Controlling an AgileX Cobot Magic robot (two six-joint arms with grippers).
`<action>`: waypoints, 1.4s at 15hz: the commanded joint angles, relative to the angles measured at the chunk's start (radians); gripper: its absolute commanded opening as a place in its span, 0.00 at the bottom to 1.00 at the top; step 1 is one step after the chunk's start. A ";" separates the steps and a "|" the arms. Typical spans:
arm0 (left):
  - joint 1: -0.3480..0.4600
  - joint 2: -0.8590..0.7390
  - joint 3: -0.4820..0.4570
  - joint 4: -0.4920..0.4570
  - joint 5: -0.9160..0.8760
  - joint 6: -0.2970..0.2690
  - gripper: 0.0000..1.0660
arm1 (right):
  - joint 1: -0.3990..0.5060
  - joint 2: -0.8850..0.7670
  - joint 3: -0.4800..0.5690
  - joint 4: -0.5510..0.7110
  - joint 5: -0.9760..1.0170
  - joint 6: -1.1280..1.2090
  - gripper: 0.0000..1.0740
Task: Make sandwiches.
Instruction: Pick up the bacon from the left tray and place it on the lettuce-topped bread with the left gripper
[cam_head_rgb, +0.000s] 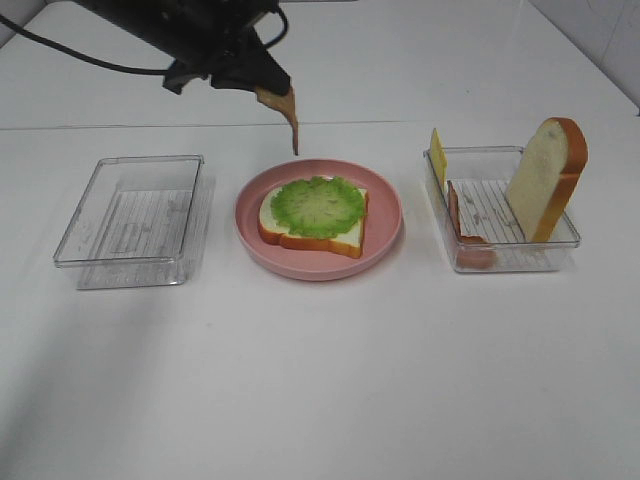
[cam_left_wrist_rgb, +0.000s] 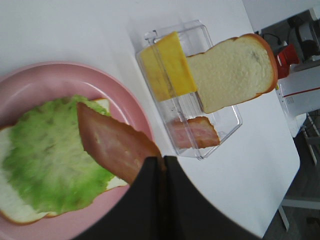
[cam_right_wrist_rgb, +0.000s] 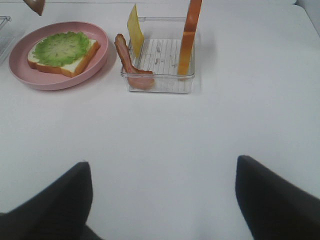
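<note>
Left end effector (cam_head_rgb: 268, 88) was clamped on a bacon strip (cam_head_rgb: 289, 115) hanging above the plate (cam_head_rgb: 385, 240), where lettuce (cam_head_rgb: 318, 205) lay on a bread slice (cam_head_rgb: 330, 243). Right end effector (cam_right_wrist_rgb: 162, 165) was wide open and empty, over the surface (cam_right_wrist_rgb: 200, 125). Cheese (cam_head_rgb: 437, 155), upright bread (cam_head_rgb: 545, 180) and more bacon (cam_head_rgb: 462, 225) stood in the right tray (cam_head_rgb: 500, 262).

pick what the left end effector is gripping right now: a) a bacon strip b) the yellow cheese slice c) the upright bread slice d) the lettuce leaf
A: the left end effector is shut on a reddish-brown bacon strip, while the cheese slice and the upright bread slice stand in the clear tray.
</note>
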 joint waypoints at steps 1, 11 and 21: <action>-0.066 0.091 -0.083 -0.046 0.009 0.002 0.00 | -0.006 -0.015 0.000 0.006 -0.009 -0.008 0.70; -0.133 0.273 -0.204 0.058 0.063 -0.024 0.00 | -0.006 -0.015 0.000 0.006 -0.009 -0.008 0.70; -0.066 0.271 -0.204 0.229 0.059 -0.132 0.00 | -0.006 -0.015 0.000 0.006 -0.009 -0.008 0.70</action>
